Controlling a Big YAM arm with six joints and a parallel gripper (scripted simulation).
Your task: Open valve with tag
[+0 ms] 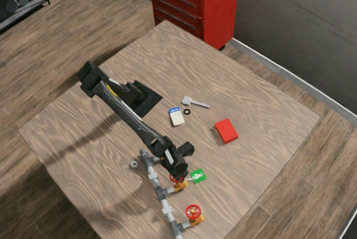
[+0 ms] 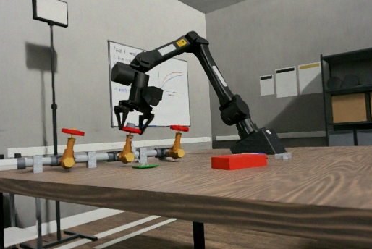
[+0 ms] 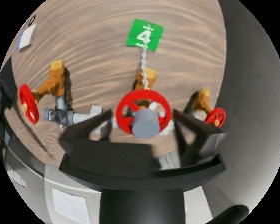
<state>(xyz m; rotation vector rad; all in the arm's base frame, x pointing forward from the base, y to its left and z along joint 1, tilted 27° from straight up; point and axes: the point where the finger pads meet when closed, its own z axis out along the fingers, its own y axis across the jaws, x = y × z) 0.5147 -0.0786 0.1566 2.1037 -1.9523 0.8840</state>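
Observation:
A grey pipe (image 1: 160, 190) (image 2: 103, 156) along the table's edge carries three brass valves with red handwheels. The middle valve (image 1: 179, 186) (image 2: 127, 153) has a green tag (image 1: 198, 176) (image 2: 145, 166) (image 3: 144, 34) chained to it; the tag lies flat on the table. My gripper (image 1: 176, 177) (image 2: 131, 128) (image 3: 142, 112) is open, pointing down over the middle valve's handwheel (image 2: 132, 129) (image 3: 143, 108), one finger on each side of it. The outer valves (image 1: 193, 210) (image 2: 72, 132) (image 2: 179, 128) stand clear of the fingers. The tag's number is 4.
A red block (image 1: 226, 130) (image 2: 239, 161), a small card box (image 1: 176, 116), a grey tool (image 1: 194, 101), a black ring (image 1: 187, 111) and a grey nut (image 1: 133, 162) lie on the table. A red tool cabinet (image 1: 196, 17) stands behind it.

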